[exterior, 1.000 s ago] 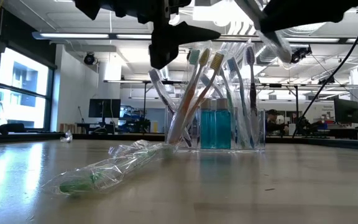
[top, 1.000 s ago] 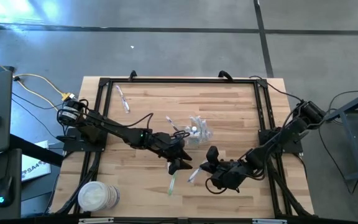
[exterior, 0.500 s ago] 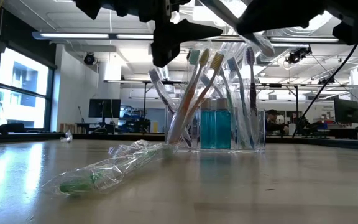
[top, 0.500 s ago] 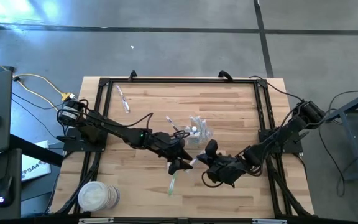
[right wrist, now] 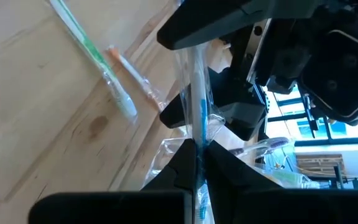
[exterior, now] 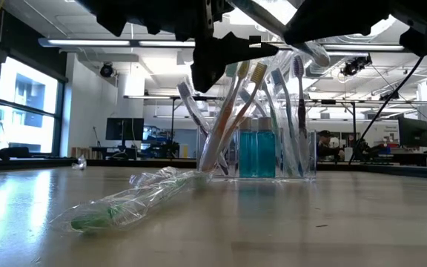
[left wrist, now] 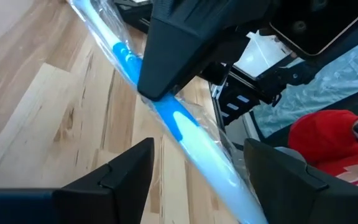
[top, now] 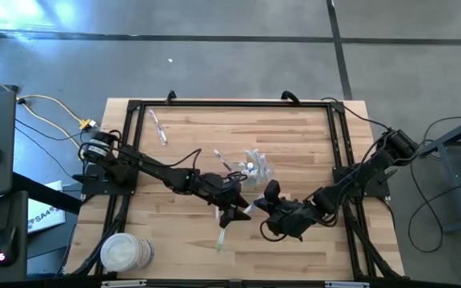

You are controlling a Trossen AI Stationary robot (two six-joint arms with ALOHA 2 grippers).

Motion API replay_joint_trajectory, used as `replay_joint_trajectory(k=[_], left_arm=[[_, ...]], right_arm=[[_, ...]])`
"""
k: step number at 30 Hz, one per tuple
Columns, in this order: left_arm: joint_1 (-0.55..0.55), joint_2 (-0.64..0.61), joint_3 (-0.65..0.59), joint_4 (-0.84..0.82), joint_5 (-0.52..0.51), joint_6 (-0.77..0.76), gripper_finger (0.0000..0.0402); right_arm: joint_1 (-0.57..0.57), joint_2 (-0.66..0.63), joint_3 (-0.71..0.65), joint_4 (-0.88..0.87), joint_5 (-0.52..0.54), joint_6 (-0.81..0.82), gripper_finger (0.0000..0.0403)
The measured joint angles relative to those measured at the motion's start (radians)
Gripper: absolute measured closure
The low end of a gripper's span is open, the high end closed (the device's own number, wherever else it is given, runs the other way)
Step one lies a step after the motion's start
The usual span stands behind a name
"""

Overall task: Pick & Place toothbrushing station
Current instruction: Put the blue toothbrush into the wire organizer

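Two grippers mid-table, right gripper (top: 256, 210) pinching wrapped blue toothbrush (left wrist: 166, 115), left gripper (top: 232, 214) spread around it, labels seemingly unreadable

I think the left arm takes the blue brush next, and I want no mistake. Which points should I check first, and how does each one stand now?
1. Right gripper shut on the blue brush: ok.
2. Left gripper open: ok.
3. Brush passes between the left fingers: ok.
4. Brush held above the table: ok.
5. Green brush lies on the table, apart from both grippers: ok.
6. Free room in the container for another brush: cannot tell.
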State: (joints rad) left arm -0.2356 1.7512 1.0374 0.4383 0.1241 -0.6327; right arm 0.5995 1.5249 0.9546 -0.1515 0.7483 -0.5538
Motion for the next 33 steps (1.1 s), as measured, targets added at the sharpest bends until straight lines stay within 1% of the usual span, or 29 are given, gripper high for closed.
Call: replay_joint_trajectory(k=[2,4,6,9,12,13,17,20,22,24,26,28,33], left_arm=[[0.000,0.000,0.000,0.009,0.003,0.000,0.0173],[0.000,0.000,0.000,0.012,0.007,0.000,0.0196],[0.000,0.000,-0.001,0.009,0.008,0.000,0.0229],[0.000,0.001,-0.002,-0.004,0.007,-0.003,0.0289],[0.002,0.004,-0.004,-0.016,0.005,0.043,0.0349],[0.002,0.004,-0.004,-0.014,0.009,0.059,0.0358],[0.002,0.004,-0.004,-0.011,0.006,0.083,0.0358],[0.000,0.004,-0.003,-0.012,0.006,0.082,0.0358],[0.000,0.004,-0.002,-0.014,0.010,0.083,0.0358],[0.000,0.003,-0.002,-0.016,0.009,0.083,0.0358],[0.000,0.002,-0.002,-0.025,0.009,0.082,0.0358],[0.000,0.002,-0.002,-0.033,0.009,0.082,0.0358],[0.000,0.002,-0.002,-0.044,0.006,0.086,0.0358]], right_arm=[[0.000,0.000,0.000,0.000,0.001,0.001,0.0394],[0.000,0.000,0.000,0.000,0.001,0.005,0.0394],[0.000,0.000,0.000,-0.003,0.001,0.006,0.0394],[0.000,-0.001,0.000,-0.004,0.002,0.006,0.0389],[0.003,-0.002,0.001,0.008,-0.002,0.008,0.0372],[0.003,-0.003,0.002,0.013,-0.002,0.010,0.0365],[0.004,-0.003,0.003,0.036,-0.030,0.046,0.0338],[0.015,-0.003,0.003,0.053,-0.048,0.131,0.0324],[0.025,-0.002,0.002,0.073,-0.038,0.183,0.0316],[0.038,-0.003,0.002,0.091,-0.014,0.189,0.0309],[0.057,-0.006,0.002,0.101,0.029,0.184,0.0304],[0.079,-0.008,0.002,0.109,0.096,0.183,0.0301],[0.162,-0.008,0.002,0.120,0.337,0.200,0.0303]])
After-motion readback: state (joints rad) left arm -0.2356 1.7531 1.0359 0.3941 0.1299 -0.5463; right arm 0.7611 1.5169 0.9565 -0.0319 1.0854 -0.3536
